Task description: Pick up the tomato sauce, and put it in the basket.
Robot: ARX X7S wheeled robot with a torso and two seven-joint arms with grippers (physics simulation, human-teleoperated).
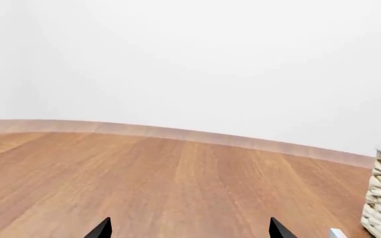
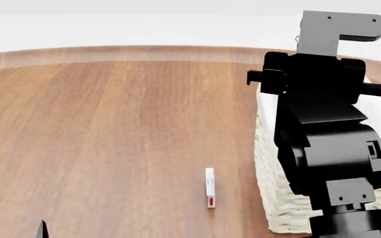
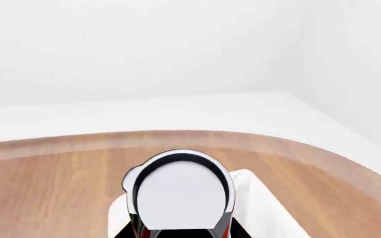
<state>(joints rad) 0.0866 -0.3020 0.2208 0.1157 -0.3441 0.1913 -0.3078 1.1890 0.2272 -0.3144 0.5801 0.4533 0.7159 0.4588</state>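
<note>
Right end effector (image 3: 180,233) grips the tomato sauce (image 3: 180,196), silver-topped with red sides, above the basket (image 3: 263,208).

Bare simulated room: wooden table (image 2: 111,139), blank white walls (image 1: 197,59) (no furnishings' detail).

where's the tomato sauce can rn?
In the right wrist view the tomato sauce sits in the right gripper's jaws, above the basket and its white liner. The head view hides it behind the right arm.
</note>
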